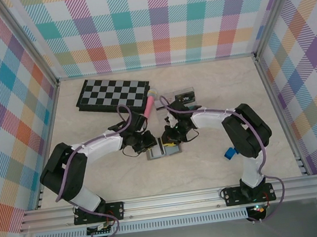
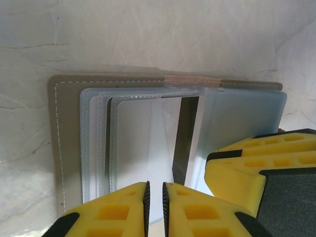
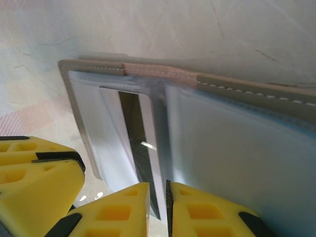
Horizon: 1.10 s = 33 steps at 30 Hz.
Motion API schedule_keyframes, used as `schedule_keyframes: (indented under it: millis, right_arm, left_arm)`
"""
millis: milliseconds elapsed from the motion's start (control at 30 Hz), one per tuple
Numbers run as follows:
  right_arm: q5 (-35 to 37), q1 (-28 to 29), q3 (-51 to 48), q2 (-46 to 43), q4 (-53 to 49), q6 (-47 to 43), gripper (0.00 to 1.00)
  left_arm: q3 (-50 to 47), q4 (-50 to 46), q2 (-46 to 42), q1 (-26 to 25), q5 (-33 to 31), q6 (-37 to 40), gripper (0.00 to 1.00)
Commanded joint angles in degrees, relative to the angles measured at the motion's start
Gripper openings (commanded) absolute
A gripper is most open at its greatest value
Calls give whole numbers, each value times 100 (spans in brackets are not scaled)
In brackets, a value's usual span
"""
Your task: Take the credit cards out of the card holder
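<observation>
The left gripper, jaws narrowed to a slit, seems to pin the open card holder at mid-table by its near edge, a dark-striped card sits in its clear sleeve, and the right gripper, nearly shut, pinches that card's edge, so apparently no card is out yet.

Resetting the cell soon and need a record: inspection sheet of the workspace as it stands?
Surface: beige table, no spills seen.
Job's things: card holder lies open at centre; dark-striped card still sleeved.
Clutter: checkerboard, pink item, clear box at the back.
Grippers: left gripper and right gripper nearly shut at the holder's near edge.
Cables: purple cables along both arms.
Surroundings: plaid walls, aluminium frame.
</observation>
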Motion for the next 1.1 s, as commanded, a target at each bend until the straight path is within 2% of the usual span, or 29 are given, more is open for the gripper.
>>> schedule_keyframes:
  millis: [0, 167, 633, 1067]
  right_arm:
    - [-93, 11, 208, 134, 33, -186, 18]
    - [-168, 10, 212, 179, 104, -247, 18]
    - [-142, 10, 361, 416, -54, -305, 19]
    - [-617, 10, 285, 513, 323, -344, 14]
  left_arm:
    - [-32, 13, 134, 42, 166, -63, 15]
    - [21, -247, 310, 42, 41, -67, 12]
    - [1, -408, 414, 43, -159, -164, 11]
    - [-5, -376, 430, 46, -124, -124, 12]
